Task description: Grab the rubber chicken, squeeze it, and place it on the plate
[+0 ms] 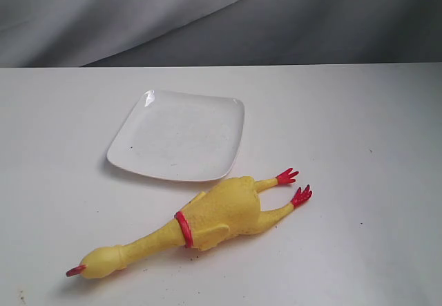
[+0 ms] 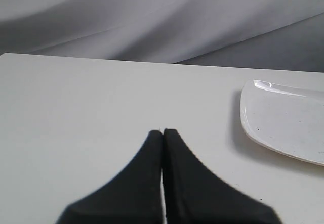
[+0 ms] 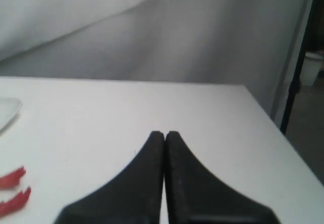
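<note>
The yellow rubber chicken [image 1: 207, 222] lies on the white table, head and red beak toward the near left, red feet toward the right. The white square plate [image 1: 228, 112] sits just behind it, empty. Neither arm shows in the exterior view. My left gripper [image 2: 163, 132] is shut with nothing between its black fingers, hovering over bare table with the plate's edge [image 2: 253, 128] off to one side. My right gripper [image 3: 164, 133] is also shut and empty; the chicken's red feet [image 3: 12, 188] show at the border of its view, with a sliver of the plate [image 3: 7, 110] beyond.
A grey cloth backdrop [image 1: 221, 16] hangs behind the table's far edge. The right wrist view shows the table's side edge [image 3: 276, 128] with a dark stand and floor past it.
</note>
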`<state>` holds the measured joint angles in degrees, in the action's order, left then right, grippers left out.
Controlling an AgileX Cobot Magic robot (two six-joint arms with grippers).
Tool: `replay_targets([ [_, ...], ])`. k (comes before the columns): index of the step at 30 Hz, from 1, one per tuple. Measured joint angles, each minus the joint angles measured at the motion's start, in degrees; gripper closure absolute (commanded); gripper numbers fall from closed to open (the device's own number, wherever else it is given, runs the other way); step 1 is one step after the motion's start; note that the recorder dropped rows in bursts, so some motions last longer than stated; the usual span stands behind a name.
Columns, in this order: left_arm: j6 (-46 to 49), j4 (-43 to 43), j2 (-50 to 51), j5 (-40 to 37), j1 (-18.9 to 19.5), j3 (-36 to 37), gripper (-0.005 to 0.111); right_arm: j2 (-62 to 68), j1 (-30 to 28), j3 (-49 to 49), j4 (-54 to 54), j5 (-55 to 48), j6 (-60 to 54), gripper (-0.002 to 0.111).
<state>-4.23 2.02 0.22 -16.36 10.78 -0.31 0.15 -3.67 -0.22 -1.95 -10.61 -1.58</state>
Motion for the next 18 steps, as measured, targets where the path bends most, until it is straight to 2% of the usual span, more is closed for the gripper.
replay_targets([
  [11,0.0,0.0,0.0,0.0,0.0,0.0,0.106,0.0,0.0,0.0,0.0,31.4,0.0,0.108],
  [18,0.0,0.0,0.0,0.0,0.0,0.0,0.106,0.0,0.0,0.0,0.0,36.9,0.0,0.108],
])
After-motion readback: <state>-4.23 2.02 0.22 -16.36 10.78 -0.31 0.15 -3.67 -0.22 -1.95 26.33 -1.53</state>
